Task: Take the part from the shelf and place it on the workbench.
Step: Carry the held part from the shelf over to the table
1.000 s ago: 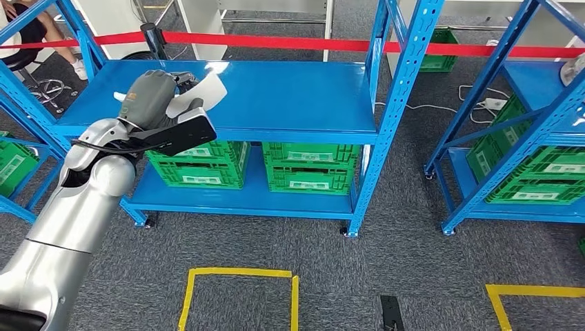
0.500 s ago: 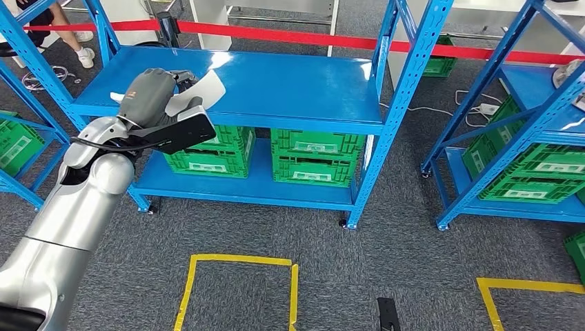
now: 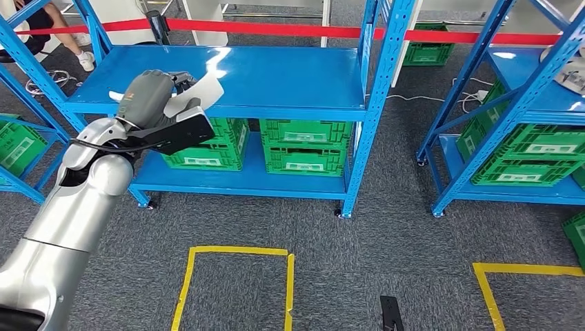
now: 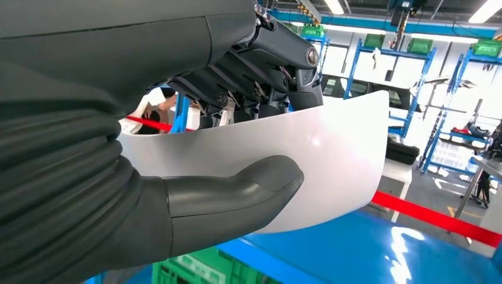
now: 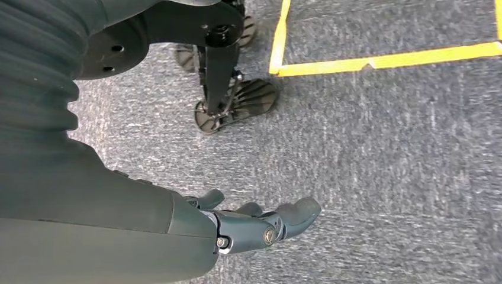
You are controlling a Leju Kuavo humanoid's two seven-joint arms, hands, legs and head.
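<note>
Head camera looks down from high at the blue shelf [image 3: 227, 76], twelve o'clock; left wrist camera, close, shares it; right wrist camera faces carpet [image 5: 385, 148].

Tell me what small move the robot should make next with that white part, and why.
Probably carry it clear of the shelf: the left hand already grips the white part between thumb and fingers, raised above the shelf top, and no workbench is visible yet.
</note>
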